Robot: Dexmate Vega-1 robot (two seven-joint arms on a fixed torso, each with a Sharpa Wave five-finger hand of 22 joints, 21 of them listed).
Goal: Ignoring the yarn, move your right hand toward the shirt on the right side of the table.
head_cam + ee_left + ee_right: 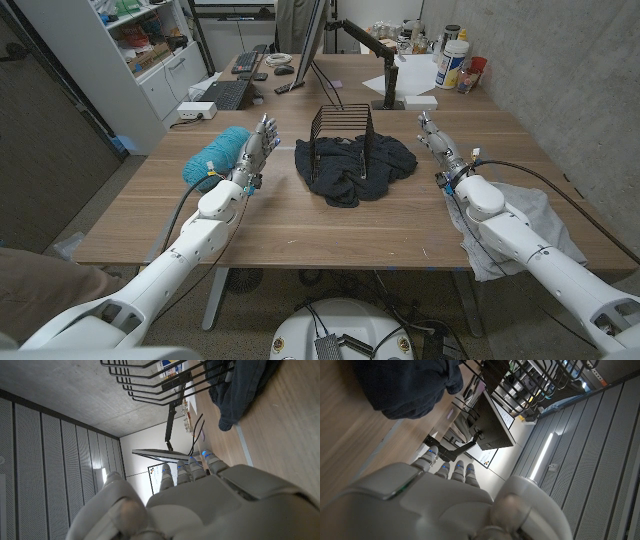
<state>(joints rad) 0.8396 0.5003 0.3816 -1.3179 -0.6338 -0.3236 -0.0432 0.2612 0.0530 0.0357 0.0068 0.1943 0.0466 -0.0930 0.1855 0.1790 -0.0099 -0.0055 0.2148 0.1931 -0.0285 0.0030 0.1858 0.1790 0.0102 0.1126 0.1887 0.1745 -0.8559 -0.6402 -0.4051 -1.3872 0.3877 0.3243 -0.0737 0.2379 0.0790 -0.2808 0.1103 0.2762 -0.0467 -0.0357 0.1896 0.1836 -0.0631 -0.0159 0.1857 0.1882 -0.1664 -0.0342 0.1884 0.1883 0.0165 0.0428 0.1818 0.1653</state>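
Right hand (437,141) holds nothing, fingers loose, near the dark shirt (355,165), which looks soft, light and floppy, so grab a bunched fold.

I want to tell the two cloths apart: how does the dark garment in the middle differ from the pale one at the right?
The dark garment is navy; the pale cloth is whitish grey. The dark one lies bunched at mid-table, in and around a black wire rack; the pale one hangs over the table's front edge, partly under the right arm. Both are crumpled, and neither is touched by a hand.
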